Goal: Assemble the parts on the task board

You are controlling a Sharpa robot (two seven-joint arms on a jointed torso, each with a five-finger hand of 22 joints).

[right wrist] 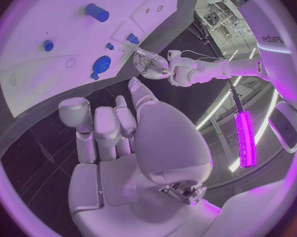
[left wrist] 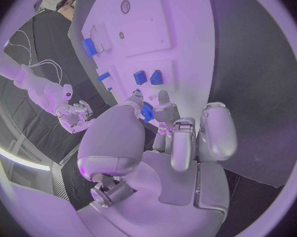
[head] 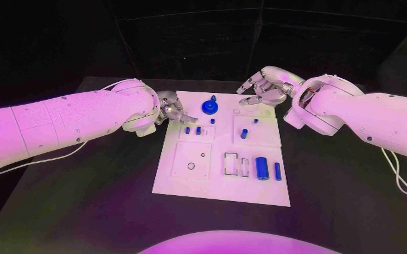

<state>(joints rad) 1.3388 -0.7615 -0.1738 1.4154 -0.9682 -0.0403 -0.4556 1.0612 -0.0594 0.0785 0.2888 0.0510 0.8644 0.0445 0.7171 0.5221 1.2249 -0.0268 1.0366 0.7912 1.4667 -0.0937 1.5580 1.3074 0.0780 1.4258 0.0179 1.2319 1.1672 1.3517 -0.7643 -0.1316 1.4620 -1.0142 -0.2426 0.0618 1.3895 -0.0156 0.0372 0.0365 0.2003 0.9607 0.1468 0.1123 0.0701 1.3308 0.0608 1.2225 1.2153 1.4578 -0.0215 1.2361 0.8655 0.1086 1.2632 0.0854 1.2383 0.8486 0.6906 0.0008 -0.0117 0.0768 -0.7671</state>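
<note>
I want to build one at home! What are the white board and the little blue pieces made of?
The task board looks like smooth, matte white plastic, judging by its flat, even surface; painted metal is possible. The blue parts look like hard plastic, solid-coloured with rounded, moulded-looking shapes, though that is a guess.

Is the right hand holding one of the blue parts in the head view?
No. The right hand hovers at the task board's far corner with its curled fingers holding nothing.

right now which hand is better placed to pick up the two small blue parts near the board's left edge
Left, probably. The left hand hovers just beside the two small blue parts; the right hand sits off the task board's far right corner.
</note>
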